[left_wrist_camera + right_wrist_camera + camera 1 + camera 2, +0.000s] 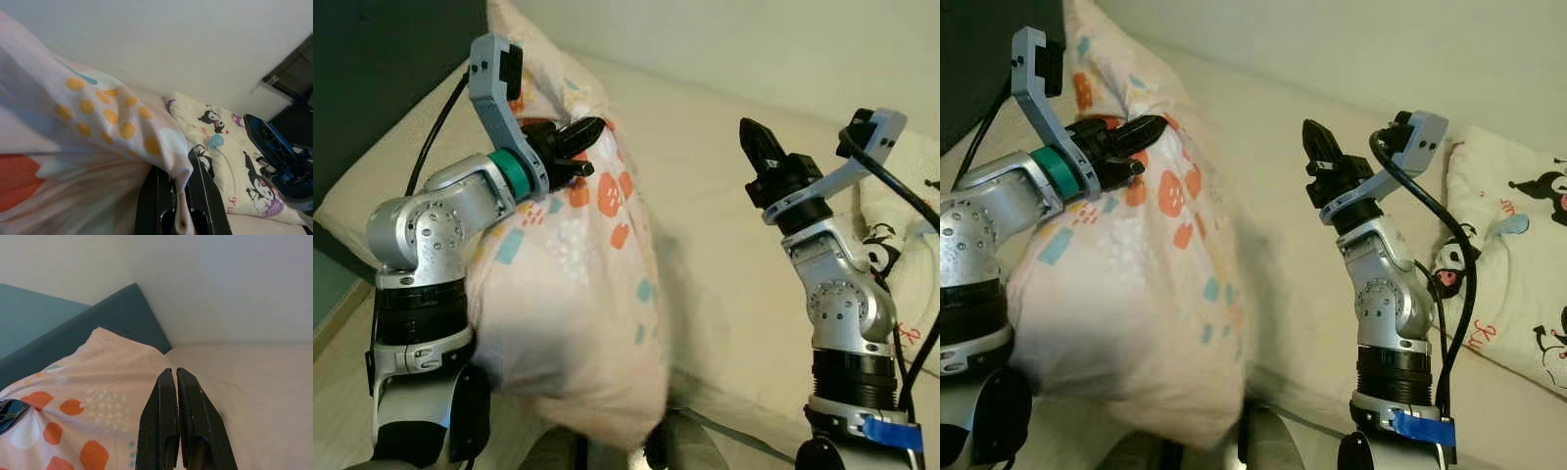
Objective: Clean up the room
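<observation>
Pillow (573,294) is soft matt printed cloth, the bed sheet (724,196) plain matt fabric, arms brushed silver metal, left gripper (576,147) fingers glossy black plastic.

I am in a bedroom of a home. A bed (724,196) with a cream sheet spreads before me, set against a plain pale wall (220,284). At the bed's head end rises a padded teal headboard (122,313). On the bed lie a pink pillow (1126,294) printed with orange and blue shapes, and, at the side away from the headboard, a white cushion (1518,245) printed with cartoon characters.
</observation>
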{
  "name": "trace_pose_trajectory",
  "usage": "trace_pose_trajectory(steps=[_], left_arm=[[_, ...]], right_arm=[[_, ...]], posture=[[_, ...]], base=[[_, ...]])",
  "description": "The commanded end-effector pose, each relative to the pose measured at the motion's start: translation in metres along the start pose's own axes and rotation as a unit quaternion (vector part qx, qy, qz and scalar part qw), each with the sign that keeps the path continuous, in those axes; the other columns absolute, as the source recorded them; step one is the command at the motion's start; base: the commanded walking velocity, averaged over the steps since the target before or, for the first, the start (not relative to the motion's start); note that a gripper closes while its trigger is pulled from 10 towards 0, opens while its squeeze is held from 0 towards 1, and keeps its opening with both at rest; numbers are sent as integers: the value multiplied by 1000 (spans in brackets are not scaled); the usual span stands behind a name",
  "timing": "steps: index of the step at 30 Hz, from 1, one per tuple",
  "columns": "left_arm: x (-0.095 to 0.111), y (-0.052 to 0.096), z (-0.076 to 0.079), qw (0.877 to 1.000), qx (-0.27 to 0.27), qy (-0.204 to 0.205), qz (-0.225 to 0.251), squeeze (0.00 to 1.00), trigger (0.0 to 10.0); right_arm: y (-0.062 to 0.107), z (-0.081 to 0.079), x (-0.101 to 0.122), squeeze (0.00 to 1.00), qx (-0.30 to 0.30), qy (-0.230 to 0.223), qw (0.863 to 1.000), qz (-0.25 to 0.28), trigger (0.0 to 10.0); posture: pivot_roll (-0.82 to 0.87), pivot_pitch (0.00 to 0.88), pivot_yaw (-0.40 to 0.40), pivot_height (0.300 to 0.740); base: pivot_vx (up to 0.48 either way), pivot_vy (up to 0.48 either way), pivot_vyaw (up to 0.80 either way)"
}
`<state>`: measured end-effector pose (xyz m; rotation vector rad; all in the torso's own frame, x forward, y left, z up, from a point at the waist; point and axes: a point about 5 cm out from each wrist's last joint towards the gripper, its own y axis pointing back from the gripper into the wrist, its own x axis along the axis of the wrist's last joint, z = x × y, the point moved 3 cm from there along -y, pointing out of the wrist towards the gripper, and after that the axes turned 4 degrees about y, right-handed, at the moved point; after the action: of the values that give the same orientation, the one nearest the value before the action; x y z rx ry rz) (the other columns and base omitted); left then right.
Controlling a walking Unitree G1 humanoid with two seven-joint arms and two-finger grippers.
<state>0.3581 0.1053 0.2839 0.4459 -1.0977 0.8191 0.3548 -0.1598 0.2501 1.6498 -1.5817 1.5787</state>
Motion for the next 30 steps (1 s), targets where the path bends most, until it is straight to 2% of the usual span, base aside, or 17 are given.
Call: trace_pose_trajectory(steps=[1,10,13,14,15,16,19,21,24,27,28,30], left_arm=[[14,-2,14,999,-25,-24,29,0,10000],[13,-6,12,999,-13,-31,25,0,10000],[14,-12,12,998,-6,-52,36,0,10000],[14,-19,12,996,0,-77,39,0,10000],[14,-19,12,996,0,-77,39,0,10000],[10,-24,9,993,14,-113,34,0,10000],[10,-24,9,993,14,-113,34,0,10000],[6,-28,1,987,47,-148,34,0,10000],[4,-28,-7,983,77,-161,41,0,10000],[7,-27,-21,964,135,-207,93,0,10000],[7,-27,-21,964,135,-207,93,0,10000],[11,-32,-21,953,133,-245,115,0,10000]], right_arm=[[4,5,-4,0,-10,-3,1000,-6,10000],[5,5,-6,0,-12,1,1000,-10,10000],[7,3,-11,0,-7,17,1000,-20,10000],[9,2,-15,0,-7,22,999,-25,10000],[9,2,-15,0,-7,22,999,-25,10000],[10,1,-18,0,-8,34,999,-29,10000],[10,1,-18,0,-8,34,999,-29,10000],[13,0,-21,0,-10,43,998,-33,10000],[14,-1,-22,0,-12,45,998,-33,10000],[17,-4,-24,0,-13,51,998,-29,10000],[17,-4,-24,0,-13,51,998,-29,10000],[16,-6,-24,0,-8,55,998,-26,10000]], posture=[[-17,152,2,740],[-17,153,6,740],[-15,159,9,740],[-17,160,12,740],[-17,160,12,740],[-21,162,15,740],[-21,162,15,740],[-28,166,22,740],[-28,168,22,740],[-28,178,25,740],[-28,178,25,740],[-29,183,25,740]], base=[[0,0,0],[0,0,0],[0,0,0],[0,0,0],[0,0,0],[0,0,0],[0,0,0],[0,0,0],[0,0,0],[0,0,0],[0,0,0],[0,0,0]])
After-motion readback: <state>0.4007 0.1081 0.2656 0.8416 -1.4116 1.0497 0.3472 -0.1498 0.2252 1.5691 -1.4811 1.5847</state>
